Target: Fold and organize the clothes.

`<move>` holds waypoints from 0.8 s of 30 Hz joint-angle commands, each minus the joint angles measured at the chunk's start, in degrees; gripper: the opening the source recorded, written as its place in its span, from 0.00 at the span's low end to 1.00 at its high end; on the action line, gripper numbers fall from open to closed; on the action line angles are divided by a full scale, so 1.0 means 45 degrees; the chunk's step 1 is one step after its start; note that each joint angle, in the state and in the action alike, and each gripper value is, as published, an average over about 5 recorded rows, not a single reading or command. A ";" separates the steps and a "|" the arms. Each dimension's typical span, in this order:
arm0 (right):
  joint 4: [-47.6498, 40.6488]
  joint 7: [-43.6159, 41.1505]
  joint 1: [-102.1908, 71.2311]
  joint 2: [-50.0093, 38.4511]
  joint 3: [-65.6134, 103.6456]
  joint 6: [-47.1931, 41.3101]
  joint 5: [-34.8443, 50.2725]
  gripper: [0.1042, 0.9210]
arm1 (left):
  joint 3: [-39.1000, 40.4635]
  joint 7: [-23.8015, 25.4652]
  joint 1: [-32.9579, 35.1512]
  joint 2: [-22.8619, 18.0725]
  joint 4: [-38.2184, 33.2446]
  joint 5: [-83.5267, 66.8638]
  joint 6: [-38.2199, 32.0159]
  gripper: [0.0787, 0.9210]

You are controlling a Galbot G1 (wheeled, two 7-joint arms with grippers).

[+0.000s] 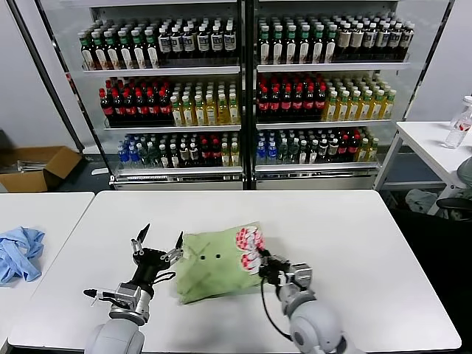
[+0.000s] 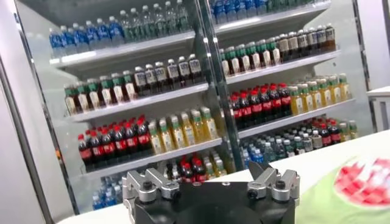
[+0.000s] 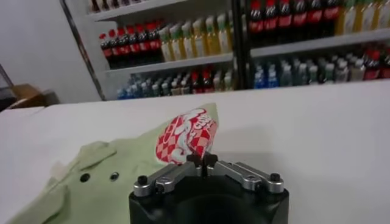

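The light green polo shirt point(image 1: 215, 264) lies in a folded bundle on the white table point(image 1: 354, 236), with its red-and-white graphic point(image 1: 249, 242) turned up at its right edge. My right gripper point(image 1: 263, 261) is shut on that edge, pinching the fabric just below the graphic; in the right wrist view the fingertips point(image 3: 202, 159) meet on the cloth, with the shirt point(image 3: 103, 182) and two small buttons beyond. My left gripper point(image 1: 161, 237) is open and empty, just left of the shirt's left edge. The left wrist view shows its spread gripper point(image 2: 210, 178) and a corner of the shirt point(image 2: 359, 185).
A light blue cloth point(image 1: 20, 252) lies on a separate table at the left. A glass-door drinks cooler point(image 1: 243, 88) stands behind the table. A cardboard box point(image 1: 37, 166) sits on the floor at the far left. Another table holding a bottle point(image 1: 459, 122) is at the right.
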 commanded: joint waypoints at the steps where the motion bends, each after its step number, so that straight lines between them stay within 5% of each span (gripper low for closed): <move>1: 0.0982 -0.1771 -0.1209 -0.2195 0.2866 -0.0067 -0.1315 0.02 | 0.0137 -0.0210 -0.0306 -0.0065 0.0836 0.3189 -0.2112 0.88; 9: 0.0664 -0.1011 -0.1225 -0.1419 0.2348 0.0119 -0.2141 0.05 | 0.0072 0.0747 -0.1104 -0.0268 0.1788 0.6854 -0.4280 0.88; 14: 0.1288 -0.0733 -0.1235 -0.1602 0.2712 0.0322 -0.2227 0.21 | 0.0046 0.1445 -0.1532 -0.0161 0.1797 0.5252 -0.4371 0.88; 19: 0.1699 -0.1146 -0.1193 -0.1607 0.3304 0.0966 -0.2885 0.39 | 0.0441 0.1355 -0.1519 -0.0168 0.1273 0.1026 -0.2424 0.88; 24: 0.1250 -0.1367 -0.0497 -0.1679 0.3938 0.1408 -0.3194 0.56 | 0.0183 0.1483 -0.1580 -0.0068 0.1450 0.0974 -0.2219 0.88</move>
